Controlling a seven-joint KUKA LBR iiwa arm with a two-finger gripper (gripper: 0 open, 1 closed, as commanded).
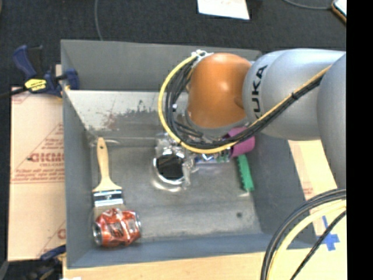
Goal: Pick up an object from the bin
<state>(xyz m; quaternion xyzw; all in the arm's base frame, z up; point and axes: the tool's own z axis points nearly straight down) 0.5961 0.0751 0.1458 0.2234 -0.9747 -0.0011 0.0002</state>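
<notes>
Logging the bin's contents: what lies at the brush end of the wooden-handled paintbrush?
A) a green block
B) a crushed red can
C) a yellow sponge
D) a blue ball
B: the crushed red can sits right at the ferrule end of the paintbrush, in the view's lower left.

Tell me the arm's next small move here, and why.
Probably ease straight down a little. The gripper is near the middle of the bin, right over a round black thing with a shiny rim. The paintbrush and crushed red can lie off to the view's left, and the green stick to its right.
</notes>
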